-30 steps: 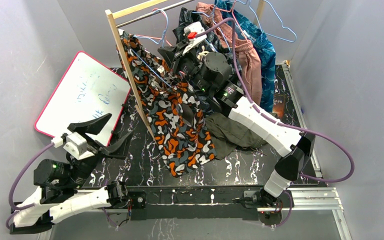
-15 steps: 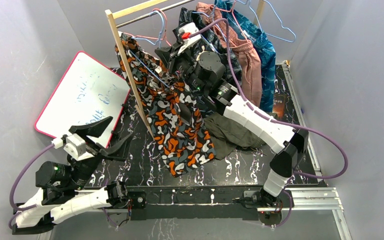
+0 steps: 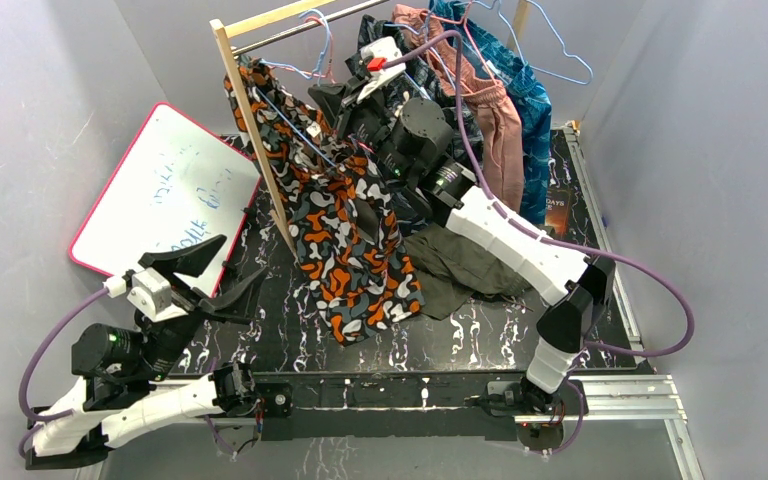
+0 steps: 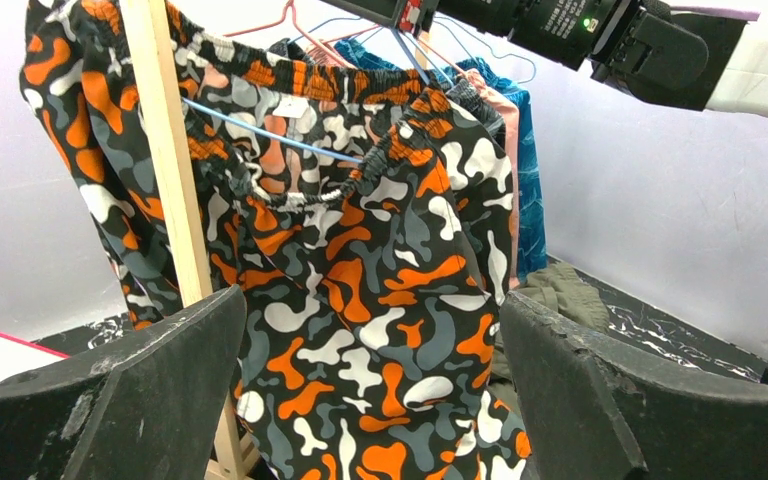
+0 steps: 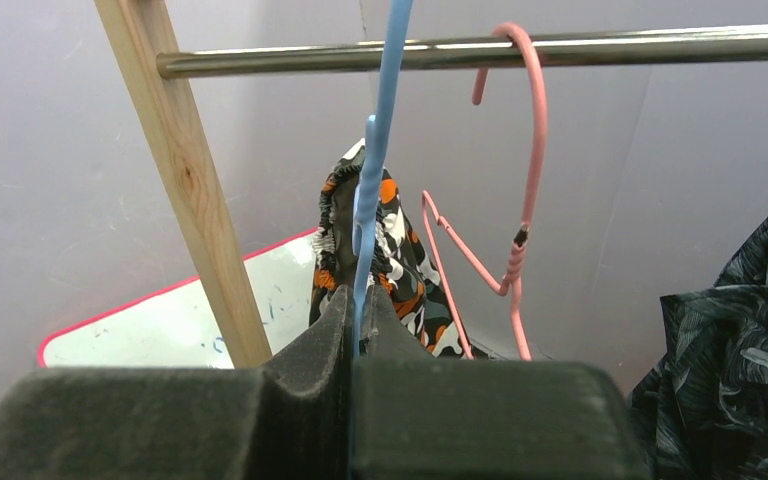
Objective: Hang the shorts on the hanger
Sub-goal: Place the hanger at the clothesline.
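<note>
Arms first: my right arm is stretched up and forward from its base toward the back of the table (image 3: pixel 480 330), with the wrist raised about level with the metal rail (image 5: pixel 610 42). The right gripper (image 5: pixel 355 315) is clamped on the thin blue wire of the hanger (image 5: pixel 363 200), its fingers pressed together with only the wire between them. The shorts (image 3: pixel 355 250) hang from that hanger, with the wire passing inside the waistband. The legs drape down beside the slanted wooden post (image 5: pixel 195 190), and the hem seems to reach the tabletop, as far as I can judge from above.

My left arm is folded low at the near left corner with its wrist tilted up. The left gripper (image 3: pixel 222 268) is spread wide with nothing between its fingers. It points at the shorts from well apart, near the whiteboard (image 3: pixel 165 190).

The hanger's hook runs out of the top of the right wrist view, so I cannot tell whether it sits on the rail. A pink hanger (image 5: pixel 532 150) is hooked on the rail just beside it. My right arm covers part of the olive shorts (image 3: pixel 460 265) on the table and some of the clothes on the rail behind.
</note>
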`<state>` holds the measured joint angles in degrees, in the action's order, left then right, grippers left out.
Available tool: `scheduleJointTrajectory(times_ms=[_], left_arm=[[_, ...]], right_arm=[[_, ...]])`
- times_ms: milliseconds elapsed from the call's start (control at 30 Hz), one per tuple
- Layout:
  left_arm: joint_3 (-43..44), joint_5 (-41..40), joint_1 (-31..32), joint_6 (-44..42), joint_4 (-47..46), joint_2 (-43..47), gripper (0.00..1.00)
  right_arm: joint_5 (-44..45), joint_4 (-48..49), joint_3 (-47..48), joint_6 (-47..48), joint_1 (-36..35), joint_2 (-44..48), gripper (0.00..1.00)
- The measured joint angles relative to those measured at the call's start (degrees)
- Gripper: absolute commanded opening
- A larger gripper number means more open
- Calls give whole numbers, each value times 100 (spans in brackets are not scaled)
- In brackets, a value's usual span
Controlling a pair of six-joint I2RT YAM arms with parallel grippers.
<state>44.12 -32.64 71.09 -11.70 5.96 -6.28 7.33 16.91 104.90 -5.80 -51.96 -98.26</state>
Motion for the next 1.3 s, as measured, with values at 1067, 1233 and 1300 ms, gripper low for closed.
scheduleJointTrajectory(times_ms=[1067,1233,1300], left_arm=[[-66,7,0,262,55,11,98],[-63,7,0,299,55,-7,98],[-63,4,0,326,55,-17,98]], right_arm=[[-4,-605,833,-90,138,-822,0],[-7,-651,841,-70,138,-822,0],[-7,-728,887,-72,138,-822,0]])
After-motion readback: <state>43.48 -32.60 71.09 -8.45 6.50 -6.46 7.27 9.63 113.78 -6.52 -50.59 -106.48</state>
